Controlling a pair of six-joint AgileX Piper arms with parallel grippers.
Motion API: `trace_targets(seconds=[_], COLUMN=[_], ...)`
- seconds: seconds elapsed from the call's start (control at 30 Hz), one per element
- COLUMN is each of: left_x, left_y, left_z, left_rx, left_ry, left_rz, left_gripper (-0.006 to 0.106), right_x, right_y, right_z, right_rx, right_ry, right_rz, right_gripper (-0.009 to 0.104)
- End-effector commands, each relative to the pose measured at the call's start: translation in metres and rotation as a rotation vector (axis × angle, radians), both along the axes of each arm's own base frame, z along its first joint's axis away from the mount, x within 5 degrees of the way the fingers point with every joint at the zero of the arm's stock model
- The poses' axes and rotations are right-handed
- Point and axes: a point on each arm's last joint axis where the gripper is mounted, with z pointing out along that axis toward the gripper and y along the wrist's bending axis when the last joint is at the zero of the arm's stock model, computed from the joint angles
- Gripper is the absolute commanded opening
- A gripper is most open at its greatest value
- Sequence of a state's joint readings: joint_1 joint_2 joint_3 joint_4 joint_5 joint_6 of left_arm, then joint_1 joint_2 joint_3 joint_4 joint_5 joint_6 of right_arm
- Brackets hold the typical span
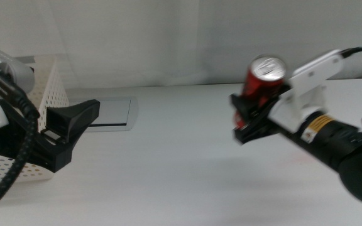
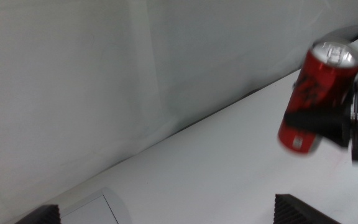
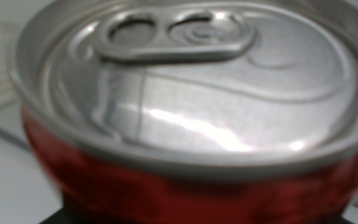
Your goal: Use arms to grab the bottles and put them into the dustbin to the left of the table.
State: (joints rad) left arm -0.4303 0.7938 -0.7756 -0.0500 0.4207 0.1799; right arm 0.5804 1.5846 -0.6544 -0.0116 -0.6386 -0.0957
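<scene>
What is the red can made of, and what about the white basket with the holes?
The red can looks like shiny metal, probably aluminium: its silver top with a pull tab gleams in the right wrist view. The right gripper holds it. The basket looks like matte white plastic, with rows of small holes.

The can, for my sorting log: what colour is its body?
Red, with a silver top; the can, held by the right gripper, shows best in the left wrist view.

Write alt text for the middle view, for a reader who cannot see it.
The right gripper holds a red can in the air above the white table. At left, the left gripper is open and empty beside the white perforated dustbin; a grey panel lies behind it.
</scene>
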Motion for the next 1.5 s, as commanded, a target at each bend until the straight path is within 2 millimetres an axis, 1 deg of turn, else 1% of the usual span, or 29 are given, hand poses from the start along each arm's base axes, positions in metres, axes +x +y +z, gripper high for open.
trace_targets(seconds=[0.0,0.1,0.2,0.3,0.33,0.47,0.57,1.13,1.23,1.33,1.37,1.4,1.43,1.47], left_x=[-0.001,-0.001,-0.001,-0.001,-0.001,-0.001,-0.001,-0.001,-0.001,-0.001,-0.001,-0.001,-0.001,-0.001], left_y=[-0.001,-0.001,-0.001,-0.001,-0.001,-0.002,-0.002,-0.002,-0.002,-0.002,-0.002,-0.002,-0.002,-0.002], left_z=[-0.001,-0.001,-0.001,-0.001,-0.001,0.0,-0.001,-0.001,-0.001,-0.001,-0.001,-0.001,-0.001,-0.001], left_rx=[-0.016,-0.016,-0.016,-0.017,-0.017,-0.023,-0.022,-0.02,-0.02,-0.02,-0.02,-0.02,-0.02,-0.02], left_ry=[0.003,0.003,0.003,0.004,0.004,0.006,0.008,0.013,0.013,0.013,0.013,0.013,0.013,0.013], left_rz=[-0.006,-0.006,-0.006,-0.006,-0.006,-0.006,-0.006,-0.007,-0.007,-0.007,-0.007,-0.007,-0.007,-0.007], left_gripper=[0.089,0.089,0.089,0.089,0.089,0.089,0.089,0.089,0.089,0.089,0.089,0.089,0.089,0.089], right_x=[-0.011,-0.023,-0.03,-0.031,-0.03,-0.024,-0.021,-0.022,-0.023,-0.023,-0.023,-0.023,-0.023,-0.023], right_y=[0.022,0.043,0.058,0.068,0.073,0.08,0.083,0.082,0.081,0.081,0.081,0.081,0.081,0.081], right_z=[0.003,-0.012,-0.03,-0.045,-0.055,-0.072,-0.078,-0.084,-0.086,-0.087,-0.087,-0.087,-0.087,-0.087], right_rx=[0.025,0.035,0.016,-0.001,-0.004,0.001,-0.007,-0.065,-0.08,-0.086,-0.086,-0.086,-0.067,-0.062], right_ry=[-0.019,0.046,0.094,0.12,0.132,0.17,0.179,0.247,0.264,0.272,0.272,0.272,0.288,0.297], right_rz=[0.083,0.144,0.177,0.195,0.199,0.185,0.185,0.18,0.179,0.178,0.178,0.178,0.169,0.166], right_gripper=[-0.003,-0.003,-0.003,-0.003,-0.003,-0.003,-0.003,-0.003,0.0,0.012,0.02,0.038,0.079,0.092])
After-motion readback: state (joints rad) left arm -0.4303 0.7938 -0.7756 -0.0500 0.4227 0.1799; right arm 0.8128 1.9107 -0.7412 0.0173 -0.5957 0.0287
